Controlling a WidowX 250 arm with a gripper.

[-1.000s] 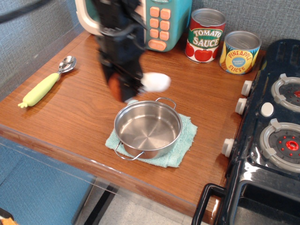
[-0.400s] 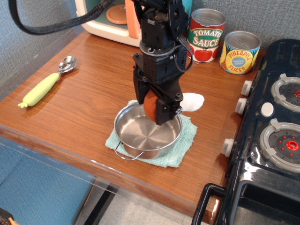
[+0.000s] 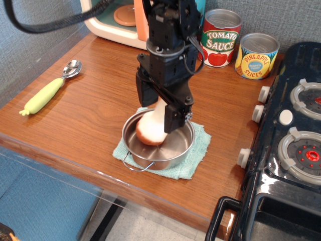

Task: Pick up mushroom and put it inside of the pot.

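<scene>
1. Fingers (image 3: 173,116) of the gripper (image 3: 159,108): two black prongs pointing down over the pot, with the white stem of the mushroom (image 3: 152,129) between them. Whether they pinch the stem or stand just clear of it, cannot tell.
2. Wooden table (image 3: 90,110): brown top, carries everything but the stove.
3. Toy stove (image 3: 291,145): dark, along the right edge, white knobs facing the table, two grey burner rings on top.
4. Toy microwave (image 3: 118,22): teal and cream, at the back, partly hidden behind the arm.
5. Green cloth (image 3: 198,153): lies flat under the pot, corners showing left and right.
6. Pot (image 3: 173,150): shiny steel, round, sits on the cloth near the front edge, one wire handle facing front-left.
7. Mushroom: inside the pot, orange-brown cap down and low against the left wall, stem angled up toward the gripper.
8. Two cans at the back right, side by side: tomato sauce (image 3: 220,37), pineapple (image 3: 257,55).
9. Spoon (image 3: 50,90): yellow-green handle, metal bowl, far left, well apart from the pot.
</scene>
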